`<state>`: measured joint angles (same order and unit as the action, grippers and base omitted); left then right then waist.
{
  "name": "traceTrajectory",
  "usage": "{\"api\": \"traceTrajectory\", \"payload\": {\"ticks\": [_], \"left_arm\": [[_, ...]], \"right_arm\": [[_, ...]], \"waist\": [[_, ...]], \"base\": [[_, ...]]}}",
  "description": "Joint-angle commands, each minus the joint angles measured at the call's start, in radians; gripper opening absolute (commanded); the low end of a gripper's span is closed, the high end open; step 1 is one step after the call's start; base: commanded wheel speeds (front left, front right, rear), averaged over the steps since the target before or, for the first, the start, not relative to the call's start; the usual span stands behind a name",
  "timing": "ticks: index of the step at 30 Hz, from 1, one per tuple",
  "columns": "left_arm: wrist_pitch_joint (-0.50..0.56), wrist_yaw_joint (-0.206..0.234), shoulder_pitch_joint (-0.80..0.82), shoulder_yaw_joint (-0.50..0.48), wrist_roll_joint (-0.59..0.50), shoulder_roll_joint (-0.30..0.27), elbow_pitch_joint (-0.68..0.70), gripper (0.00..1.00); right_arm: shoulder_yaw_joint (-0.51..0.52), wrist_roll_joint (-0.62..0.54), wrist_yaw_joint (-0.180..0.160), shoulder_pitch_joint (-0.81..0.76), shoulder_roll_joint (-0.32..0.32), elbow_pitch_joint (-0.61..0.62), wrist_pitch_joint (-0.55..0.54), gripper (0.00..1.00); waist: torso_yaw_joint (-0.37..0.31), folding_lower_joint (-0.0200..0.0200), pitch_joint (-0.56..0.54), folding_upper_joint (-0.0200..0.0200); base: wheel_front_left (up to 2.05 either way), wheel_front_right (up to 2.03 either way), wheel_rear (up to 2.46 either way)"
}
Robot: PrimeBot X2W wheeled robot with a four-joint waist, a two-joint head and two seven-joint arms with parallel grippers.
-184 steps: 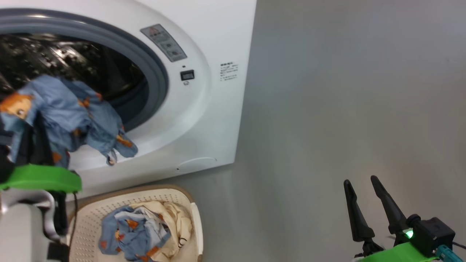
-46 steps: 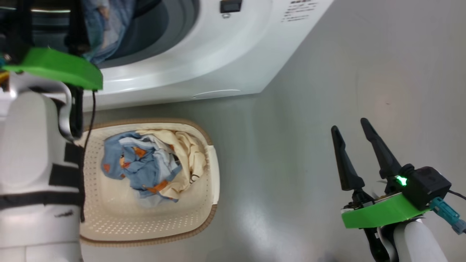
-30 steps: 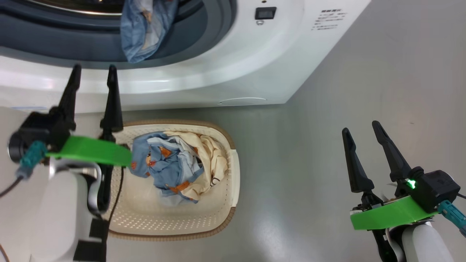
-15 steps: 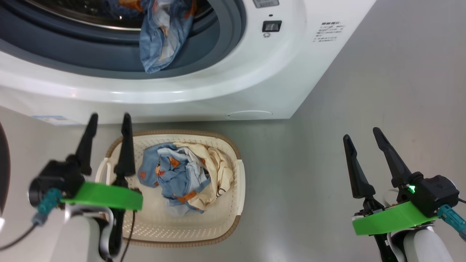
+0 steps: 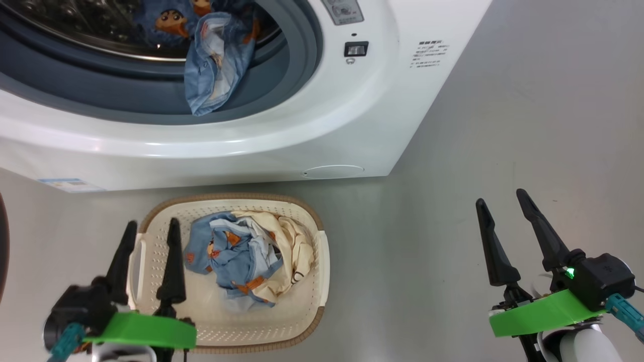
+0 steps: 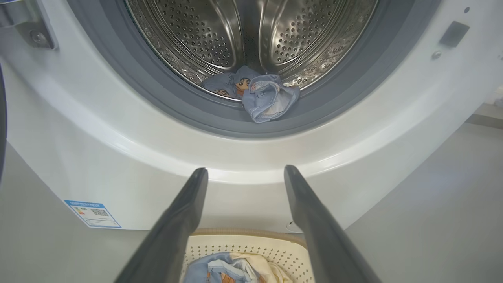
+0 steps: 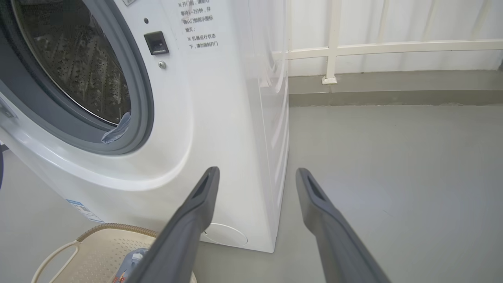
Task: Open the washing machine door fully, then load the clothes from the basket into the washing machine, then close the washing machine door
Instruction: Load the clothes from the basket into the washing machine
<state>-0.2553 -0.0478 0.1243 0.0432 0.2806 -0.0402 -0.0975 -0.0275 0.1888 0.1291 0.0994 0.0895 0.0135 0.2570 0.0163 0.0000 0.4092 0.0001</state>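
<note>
The washing machine (image 5: 282, 130) stands open. One light blue printed garment (image 5: 211, 65) lies in its steel drum (image 6: 196, 35) and hangs over the grey gasket (image 5: 302, 75). A dark sliver of the washing machine door (image 5: 2, 246) shows at the far left. In front stands the basket (image 5: 322, 261), holding a blue printed garment (image 5: 226, 256) and a cream one (image 5: 294, 246). My left gripper (image 5: 153, 226) hovers open and empty over the basket's left end. My right gripper (image 5: 500, 198) stands open and empty over bare floor, well right of the basket.
Grey floor (image 5: 478, 125) stretches to the right of the machine. A white railing with curtains (image 7: 334, 51) runs behind that floor. The machine front carries a blue label (image 5: 70, 184) and a round flap (image 5: 333, 171) just above the basket.
My left gripper has drawn back and down from the machine's opening to the basket's left end, empty. The blue garment stays in the drum. The head camera has shifted.
</note>
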Motion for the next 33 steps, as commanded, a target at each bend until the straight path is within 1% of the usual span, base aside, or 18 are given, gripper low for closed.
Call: {"api": "traceTrajectory", "payload": {"ticks": [1, 9, 18, 23, 27, 33], "left_arm": [[-0.006, 0.010, -0.019, -0.038, 0.002, -0.012, 0.034, 1.00], [-0.006, 0.031, -0.087, -0.039, 0.021, -0.010, 0.068, 1.00], [-0.006, 0.040, -0.124, -0.038, 0.017, -0.010, 0.089, 1.00], [-0.006, 0.045, -0.119, -0.032, 0.015, -0.010, 0.096, 1.00], [-0.006, 0.037, -0.098, -0.025, -0.002, -0.018, 0.085, 1.00], [0.047, 0.029, -0.042, -0.019, -0.010, -0.054, 0.086, 1.00]], "right_arm": [[-0.021, 0.012, 0.002, -0.023, 0.002, 0.025, 0.005, 1.00], [-0.013, 0.012, 0.002, -0.042, -0.003, 0.027, 0.005, 1.00], [-0.012, 0.012, 0.002, -0.053, -0.008, 0.032, 0.005, 1.00], [-0.015, 0.013, 0.002, -0.052, -0.010, 0.031, 0.005, 1.00], [-0.019, 0.014, 0.002, -0.050, -0.013, 0.030, 0.005, 1.00], [-0.026, 0.020, 0.002, -0.046, -0.022, 0.028, 0.005, 1.00]], "waist": [[-0.001, 0.0000, -0.004, -0.0001], [-0.009, 0.0000, -0.019, -0.0001], [-0.025, 0.0000, -0.028, -0.0001], [-0.034, 0.0000, -0.026, -0.0001], [-0.043, 0.0000, -0.025, -0.0001], [-0.067, 0.0000, -0.016, -0.0001]], "base": [[0.00, 0.00, 0.00], [0.00, 0.00, 0.00], [0.00, 0.00, 0.00], [0.00, 0.00, 0.00], [0.00, 0.00, 0.00], [0.00, 0.00, 0.00]]}}
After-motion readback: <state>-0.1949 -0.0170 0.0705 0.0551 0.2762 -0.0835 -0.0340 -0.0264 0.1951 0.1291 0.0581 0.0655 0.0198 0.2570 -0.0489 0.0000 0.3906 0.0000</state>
